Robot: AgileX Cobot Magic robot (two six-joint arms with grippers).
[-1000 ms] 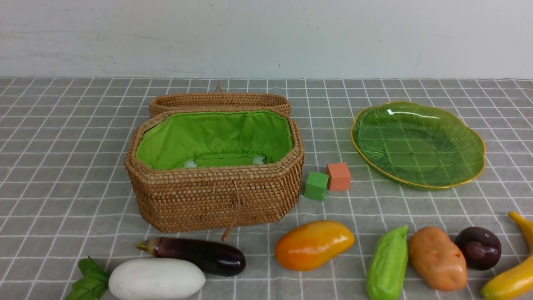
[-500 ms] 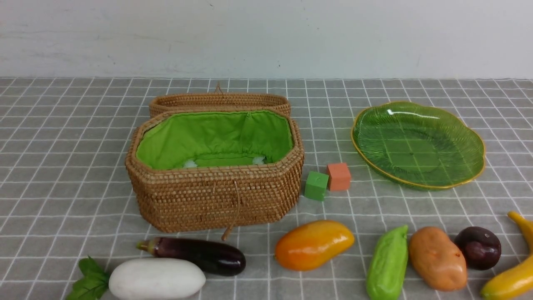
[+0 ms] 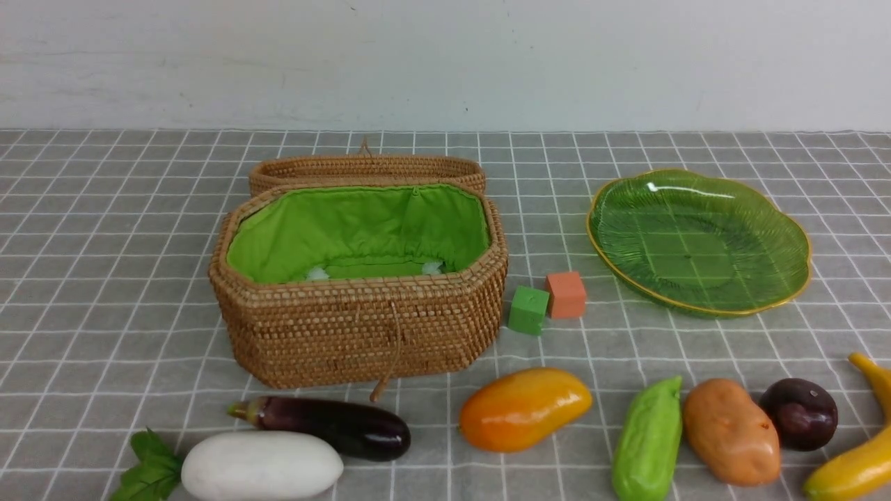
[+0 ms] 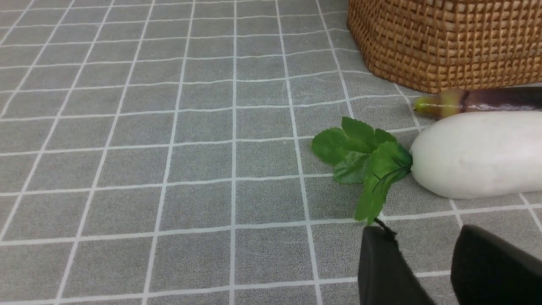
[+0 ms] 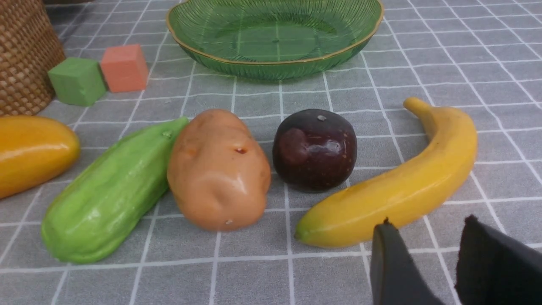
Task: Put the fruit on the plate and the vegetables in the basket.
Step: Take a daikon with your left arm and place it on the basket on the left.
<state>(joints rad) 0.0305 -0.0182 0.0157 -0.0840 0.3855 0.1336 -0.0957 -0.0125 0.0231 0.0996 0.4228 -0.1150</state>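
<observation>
Neither arm shows in the front view; only the wrist views show the tips.

Left end effector [image 4: 423, 234]: low over the tabletop [image 3: 104, 278], near-level, aimed at the leaf end of the radish [image 3: 261, 465]. Two dark fingers [image 4: 383, 271] stand apart with bare cloth in the gap, gripping nothing. A leaf stem overlaps one tip, and I can't tell if they touch.

Right end effector [image 5: 427, 222]: also low and near-level, aimed at the near end of the banana [image 5: 402, 186] and just short of it. Fingers [image 5: 391, 267] are apart with nothing between them.

Basket [image 3: 358, 327]: centre-left on the tabletop, green lining showing, its lid [image 3: 365, 167] swung back behind it.

Positions relative to the basket:
- The eggplant [image 3: 334, 426] lies just in front of the basket on the robot's side, lengthwise along its front wall.
- The radish lies in front of the basket, nearer me than the eggplant and just beside it, leaves toward the basket's left end.
- The mango [image 3: 525, 409] sits in front of the basket's right corner.
- The gourd [image 3: 649, 440] and potato [image 3: 731, 431] lie further right of the basket, in the same front row, side by side and very close.
- The purple fruit [image 3: 799, 414] is right of the potato, well apart from the basket.
- The banana is the item furthest right of the basket, cut by the frame edge.
- The green cube [image 3: 528, 310] sits just beside the basket's right end, with the orange cube [image 3: 566, 295] touching or nearly touching it.
- The plate [image 3: 699, 240] is well to the right of the basket, past the cubes, flat on the tabletop.

All the fruit and vegetables lie on the tabletop.
</observation>
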